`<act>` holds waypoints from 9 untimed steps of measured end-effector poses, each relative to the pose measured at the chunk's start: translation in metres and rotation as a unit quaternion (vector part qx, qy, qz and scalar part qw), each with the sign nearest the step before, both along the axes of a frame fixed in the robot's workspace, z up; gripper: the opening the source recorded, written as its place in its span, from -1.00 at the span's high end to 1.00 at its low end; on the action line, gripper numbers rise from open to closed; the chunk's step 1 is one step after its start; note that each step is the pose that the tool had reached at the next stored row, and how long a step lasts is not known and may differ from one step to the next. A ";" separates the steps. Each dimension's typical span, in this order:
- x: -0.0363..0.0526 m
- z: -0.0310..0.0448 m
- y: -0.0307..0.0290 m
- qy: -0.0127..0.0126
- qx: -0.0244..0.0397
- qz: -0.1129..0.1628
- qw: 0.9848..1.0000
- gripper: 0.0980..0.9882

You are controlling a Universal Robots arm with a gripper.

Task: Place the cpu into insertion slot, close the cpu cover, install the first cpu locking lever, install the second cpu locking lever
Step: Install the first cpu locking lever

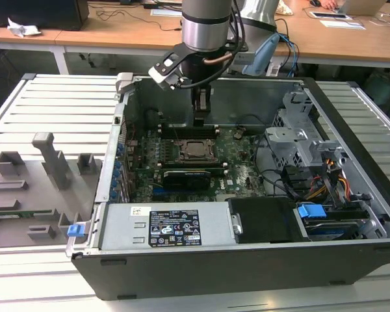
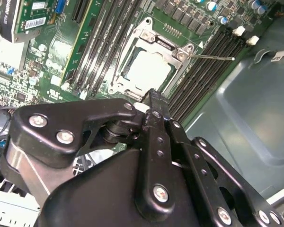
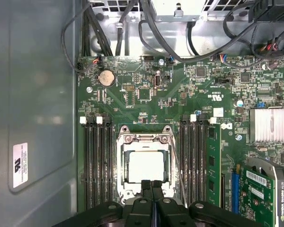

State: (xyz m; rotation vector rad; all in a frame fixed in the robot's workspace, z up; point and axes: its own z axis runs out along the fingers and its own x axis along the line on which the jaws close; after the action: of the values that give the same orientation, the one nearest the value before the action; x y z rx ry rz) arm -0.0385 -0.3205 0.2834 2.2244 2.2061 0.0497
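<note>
The cpu (image 3: 146, 166) lies flat in the insertion slot (image 3: 119, 191) on the green motherboard, its pale silver top showing through the window of the cpu cover (image 3: 146, 140), which is folded down over it. A thin wire locking lever (image 2: 213, 57) sticks out sideways from a corner of the socket. My gripper (image 3: 152, 186) hovers just above the socket's edge, fingers pressed together and holding nothing. In the exterior view the gripper (image 1: 203, 117) hangs inside the open case, above and slightly behind the cpu (image 1: 196, 151). In the second wrist view the cpu (image 2: 149, 71) sits beyond the fingertips (image 2: 151, 97).
Long black memory slots (image 3: 97, 165) flank the socket on both sides. A black card (image 1: 188, 175) lies in front of it, a drive cage (image 1: 299, 136) and cables stand at the exterior view's right, and the power supply (image 1: 172, 227) is in front. A grey fixture tray (image 1: 32, 195) sits outside the case.
</note>
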 end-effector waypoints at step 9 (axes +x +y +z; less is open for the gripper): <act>-0.0001 -0.0001 0.0000 0.000 0.000 0.038 0.999 0.98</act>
State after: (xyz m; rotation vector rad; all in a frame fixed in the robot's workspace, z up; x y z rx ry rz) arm -0.0386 -0.3206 0.2834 2.1405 2.2891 0.0497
